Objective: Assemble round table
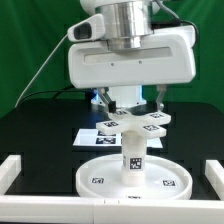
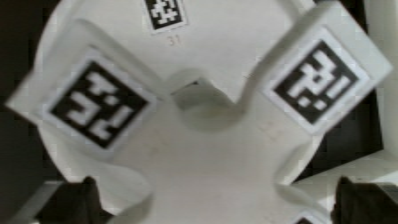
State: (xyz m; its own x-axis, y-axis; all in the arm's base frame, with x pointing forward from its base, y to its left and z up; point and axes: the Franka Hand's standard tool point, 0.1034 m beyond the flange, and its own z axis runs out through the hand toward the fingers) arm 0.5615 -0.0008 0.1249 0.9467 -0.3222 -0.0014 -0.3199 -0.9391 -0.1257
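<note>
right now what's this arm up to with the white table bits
It is putting a round table together. The round disc lies flat with the leg upright on its middle and the cross-shaped base on top of the leg. The gripper hangs open just above the base, holding nothing.

Base [image 1: 135, 124] atop leg [image 1: 132, 158]; leg upright on disc [image 1: 100, 181].

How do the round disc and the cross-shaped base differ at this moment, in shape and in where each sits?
Shape: the round disc is a flat full circle; the cross-shaped base has four arms around a hub. Place: the disc lies flat on the black table; the base sits raised on the upright leg standing at the disc's centre. The open gripper hangs just above the base, far from the disc. Both are white and carry black-and-white tags.
</note>
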